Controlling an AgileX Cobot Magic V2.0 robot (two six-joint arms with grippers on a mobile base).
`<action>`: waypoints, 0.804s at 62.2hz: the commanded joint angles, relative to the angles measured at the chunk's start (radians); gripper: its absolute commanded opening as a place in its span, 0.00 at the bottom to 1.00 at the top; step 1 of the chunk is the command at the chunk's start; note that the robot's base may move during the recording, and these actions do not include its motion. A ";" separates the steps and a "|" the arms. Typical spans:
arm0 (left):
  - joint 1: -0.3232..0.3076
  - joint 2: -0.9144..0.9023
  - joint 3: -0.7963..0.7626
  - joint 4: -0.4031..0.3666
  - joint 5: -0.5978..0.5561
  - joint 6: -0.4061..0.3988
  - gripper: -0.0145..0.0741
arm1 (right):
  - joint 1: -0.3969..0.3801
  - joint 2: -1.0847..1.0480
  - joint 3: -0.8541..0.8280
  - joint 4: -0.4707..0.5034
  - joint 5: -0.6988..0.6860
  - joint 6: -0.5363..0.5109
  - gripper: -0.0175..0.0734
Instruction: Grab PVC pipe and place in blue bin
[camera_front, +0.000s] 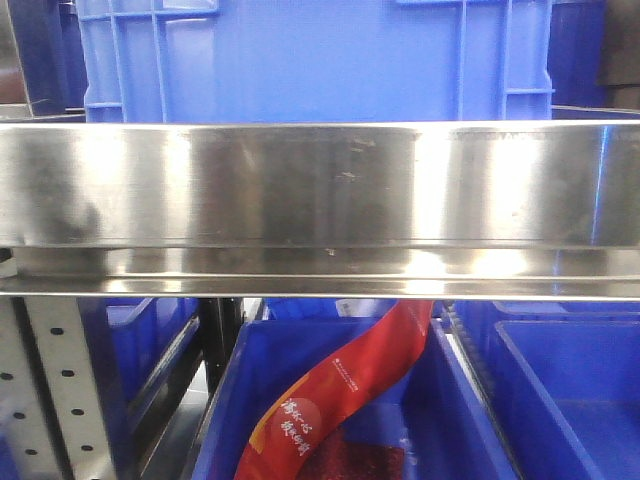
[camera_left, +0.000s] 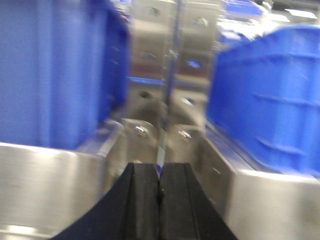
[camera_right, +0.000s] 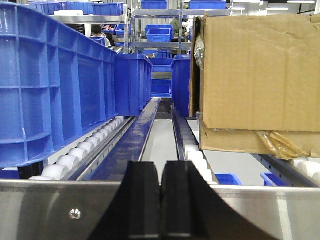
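Pipe is nowhere I can pick out in any of the three views, so I cannot tell where it lies. From the front, a wide steel rail (camera_front: 320, 185) runs straight across the middle, with a big blue bin (camera_front: 310, 60) standing behind it at twelve o'clock. Below the rail, at six o'clock, sits another blue crate (camera_front: 330, 400) holding a red packet (camera_front: 350, 390) with white lettering, which leans up toward the rail. A perforated metal post (camera_front: 45, 390) stands at seven o'clock. On the left wrist view, the left gripper (camera_left: 160, 195) has its black fingers pressed together with nothing between them, blurred blue crates on either side at nine and three o'clock. On the right wrist view, the right gripper (camera_right: 161, 195) is likewise closed and empty, resting just above a steel edge. Ahead of it run roller tracks (camera_right: 87, 147), a long blue crate (camera_right: 50, 85) at ten o'clock and a cardboard box (camera_right: 257, 80) at two o'clock.
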 joint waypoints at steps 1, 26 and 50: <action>0.028 -0.007 0.005 -0.020 -0.074 0.011 0.04 | -0.005 -0.003 -0.001 -0.005 -0.020 -0.001 0.01; -0.009 -0.007 0.005 -0.060 -0.051 0.100 0.04 | -0.005 -0.003 -0.001 -0.005 -0.020 -0.001 0.01; -0.033 -0.007 0.005 -0.068 0.018 0.100 0.04 | -0.005 -0.003 -0.001 -0.005 -0.020 -0.001 0.01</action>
